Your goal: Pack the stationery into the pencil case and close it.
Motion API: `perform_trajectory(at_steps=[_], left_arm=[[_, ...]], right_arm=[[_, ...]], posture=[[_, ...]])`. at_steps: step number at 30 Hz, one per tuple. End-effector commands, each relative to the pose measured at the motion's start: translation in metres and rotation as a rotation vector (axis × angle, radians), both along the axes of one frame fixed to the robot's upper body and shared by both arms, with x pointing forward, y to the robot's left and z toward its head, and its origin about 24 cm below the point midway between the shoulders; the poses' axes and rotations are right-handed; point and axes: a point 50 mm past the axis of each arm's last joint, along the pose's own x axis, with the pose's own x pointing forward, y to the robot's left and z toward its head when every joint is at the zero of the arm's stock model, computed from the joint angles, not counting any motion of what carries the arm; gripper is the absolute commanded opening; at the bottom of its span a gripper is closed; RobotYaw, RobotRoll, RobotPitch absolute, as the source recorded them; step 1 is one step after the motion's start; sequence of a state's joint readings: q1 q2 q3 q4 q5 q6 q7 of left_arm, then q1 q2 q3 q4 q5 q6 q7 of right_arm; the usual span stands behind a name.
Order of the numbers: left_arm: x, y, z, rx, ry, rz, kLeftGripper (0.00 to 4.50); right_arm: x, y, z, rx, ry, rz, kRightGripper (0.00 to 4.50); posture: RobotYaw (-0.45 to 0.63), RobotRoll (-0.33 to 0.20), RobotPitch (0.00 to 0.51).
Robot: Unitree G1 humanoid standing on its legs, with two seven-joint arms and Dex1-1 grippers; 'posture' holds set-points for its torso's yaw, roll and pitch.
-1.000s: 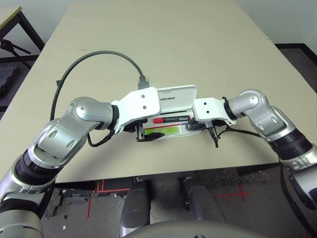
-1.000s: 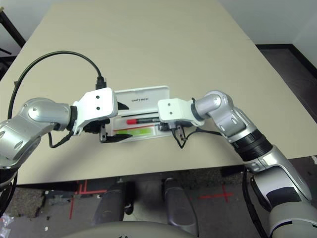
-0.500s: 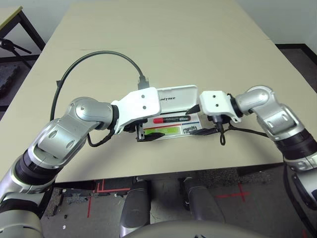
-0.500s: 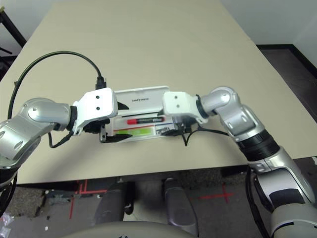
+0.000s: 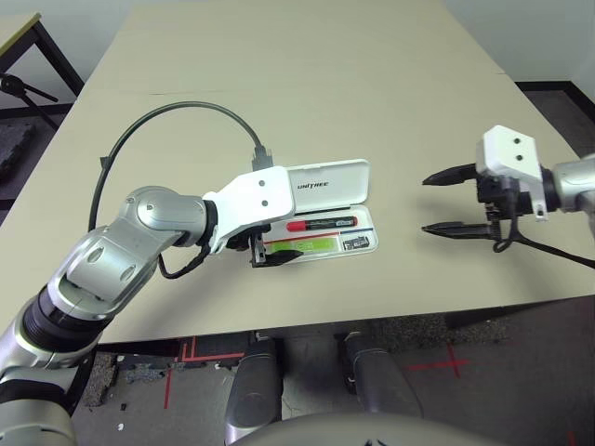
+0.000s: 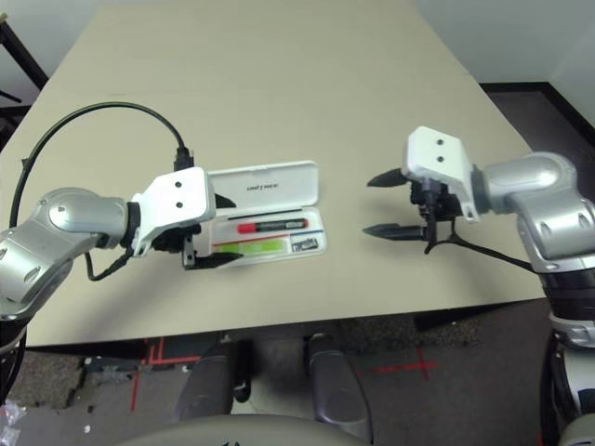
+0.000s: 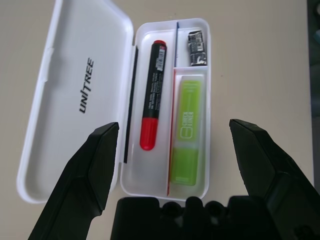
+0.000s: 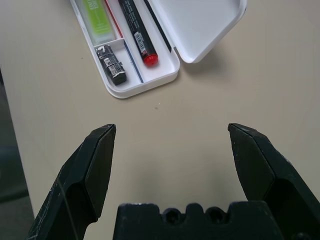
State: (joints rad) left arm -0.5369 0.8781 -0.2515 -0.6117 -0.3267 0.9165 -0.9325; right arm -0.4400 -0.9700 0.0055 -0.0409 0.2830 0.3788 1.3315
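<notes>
Hanging at the right edge of the left eye view, the right gripper [image 5: 444,203] spreads its two black tapered fingers wide over bare table, gripping nothing, well apart from the case. Left of centre in that view, the left gripper [image 5: 271,248] sits at the near left end of the pencil case [image 5: 335,178], its fingers just as wide and empty; its wrist view shows one finger [image 7: 95,165] over the lid and the other beyond the tray's outer wall.

That case is smooth white plastic with rounded corners, lying open just right of the frame's centre on the matte beige table [image 5: 307,84], lid folded flat. Dark capital letters on the lid read "UNITREE". In the tray, a thin red-and-blue stripe divides the compartments. A black marker [image 7: 152,94] with a glossy red cap and small unreadable print lies beside the hinge. Alongside it rests a flat lime-green highlighter [image 7: 187,130] bearing pale lettering too small to read. A small black-and-white wrapped eraser lies in the end compartment.
</notes>
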Motion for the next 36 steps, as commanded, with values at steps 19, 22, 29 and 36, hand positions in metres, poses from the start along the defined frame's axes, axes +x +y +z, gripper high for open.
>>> perform_trajectory(at_steps=[19, 22, 29, 36], left_arm=[[0.042, 0.082, -0.018, 0.242, -0.102, 0.321, 0.04], [0.052, 0.086, -0.021, 0.271, -0.146, 0.326, 0.04], [0.075, 0.082, -0.029, 0.272, -0.222, 0.326, 0.04], [0.088, 0.067, -0.033, 0.218, -0.256, 0.301, 0.04]], right_arm=[[0.002, 0.006, 0.000, 0.031, -0.017, 0.006, 4.50], [0.001, 0.007, 0.000, 0.032, -0.019, 0.008, 4.50], [-0.001, 0.006, 0.001, 0.028, -0.023, 0.003, 4.50], [-0.002, 0.006, 0.002, 0.023, -0.023, 0.000, 4.50]], posture=[[-0.02, 0.000, 0.139], [-0.02, 0.000, 0.137], [-0.05, 0.000, 0.133], [-0.05, 0.000, 0.135]])
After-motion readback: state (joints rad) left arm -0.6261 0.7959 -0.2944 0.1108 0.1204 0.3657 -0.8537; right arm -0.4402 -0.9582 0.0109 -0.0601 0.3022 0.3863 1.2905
